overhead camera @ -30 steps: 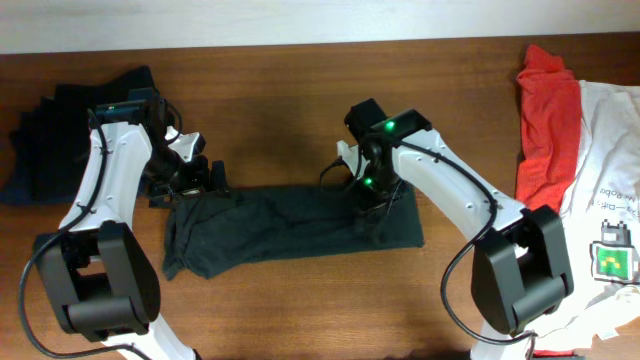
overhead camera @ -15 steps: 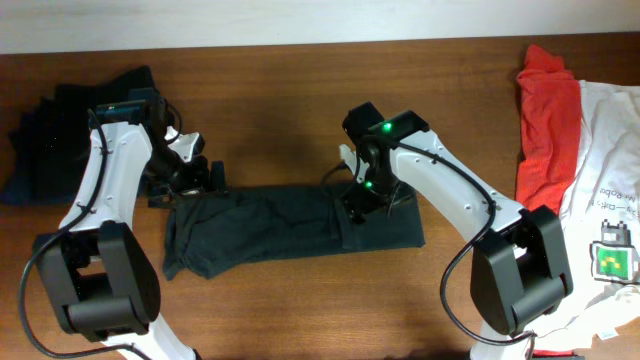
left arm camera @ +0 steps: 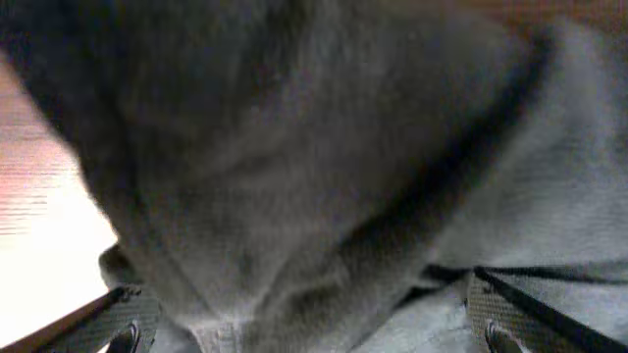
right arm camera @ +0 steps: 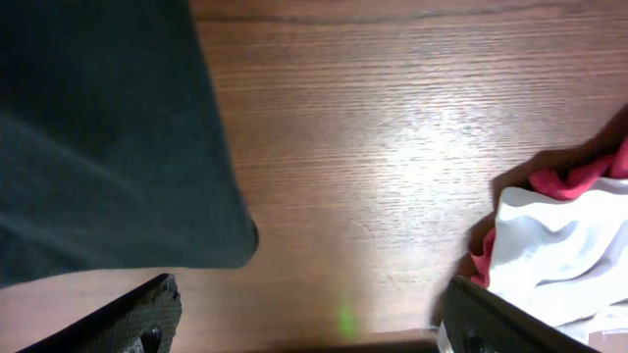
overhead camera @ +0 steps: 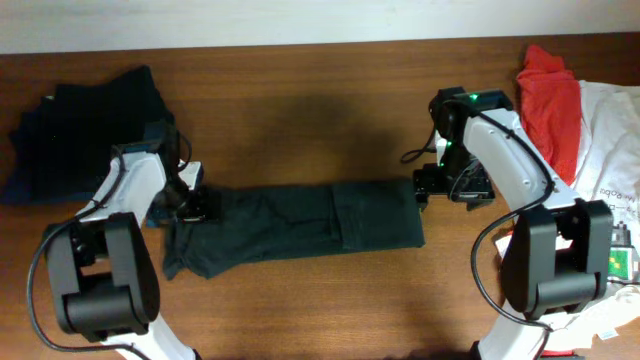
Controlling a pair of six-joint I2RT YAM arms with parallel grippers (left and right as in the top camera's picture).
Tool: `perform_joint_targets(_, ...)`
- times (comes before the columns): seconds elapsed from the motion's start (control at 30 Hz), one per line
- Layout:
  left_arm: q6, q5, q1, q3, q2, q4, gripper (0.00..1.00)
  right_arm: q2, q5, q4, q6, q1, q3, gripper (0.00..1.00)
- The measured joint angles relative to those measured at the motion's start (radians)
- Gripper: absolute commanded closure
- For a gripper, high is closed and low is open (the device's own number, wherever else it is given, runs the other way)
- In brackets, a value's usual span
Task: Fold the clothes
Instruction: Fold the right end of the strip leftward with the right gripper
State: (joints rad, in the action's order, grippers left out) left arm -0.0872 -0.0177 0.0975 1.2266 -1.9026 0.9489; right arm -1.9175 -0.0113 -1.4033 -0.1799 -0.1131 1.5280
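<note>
In the middle of the brown wooden desk (overhead camera: 300,120), the dark cloth shirt (overhead camera: 300,215) looks soft and floppy, best grabbed by its corners; left pincer (overhead camera: 195,205) and right pincer (overhead camera: 425,188) are wide open.

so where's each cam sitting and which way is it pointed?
Overhead: fixed above the table, looking straight down; both arms, left gripper and right gripper show.
Left wrist: on the left arm, close against the dark garment; own fingertips at bottom corners.
Right wrist: on the right arm, facing down at bare wood; own fingertips at bottom corners.
Shared: right wrist and overhead both show the dark garment's edge, red garment and white garment.
</note>
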Motion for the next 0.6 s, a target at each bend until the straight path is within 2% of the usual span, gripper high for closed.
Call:
perform_joint_targets(0.03,0.000,0.000,0.000,-0.029,0.000,-0.040,0.18,0.000,0.000,-0.001,0.000,0.003,0.000,0.11)
perform_joint_targets(0.07,-0.003,-0.003,0.000,-0.048,0.000,-0.069,0.32,0.000,-0.002,0.000,0.002,0.006,0.000,0.11)
perform_joint_targets(0.2,-0.011,-0.062,0.001,-0.071,0.014,-0.098,0.53,-0.001,-0.005,0.011,0.005,0.006,-0.016,0.11)
perform_joint_targets(0.27,-0.014,-0.093,0.001,-0.072,0.014,-0.101,0.82,-0.001,-0.007,0.013,0.006,0.006,-0.018,0.11)
perform_joint_targets(0.3,-0.009,-0.107,-0.001,-0.075,0.014,-0.105,0.91,-0.001,-0.008,0.013,0.008,0.006,-0.019,0.11)
perform_joint_targets(0.37,-0.016,-0.153,-0.014,-0.082,0.014,-0.113,0.99,-0.001,-0.008,0.013,0.014,0.006,-0.021,0.11)
perform_joint_targets(0.53,-0.017,-0.177,-0.011,-0.081,0.016,-0.104,0.99,-0.001,-0.025,0.012,0.032,0.008,-0.021,0.10)
perform_joint_targets(0.6,-0.017,-0.181,0.008,-0.064,0.013,-0.040,1.00,-0.001,-0.040,0.012,0.035,0.013,-0.021,0.10)
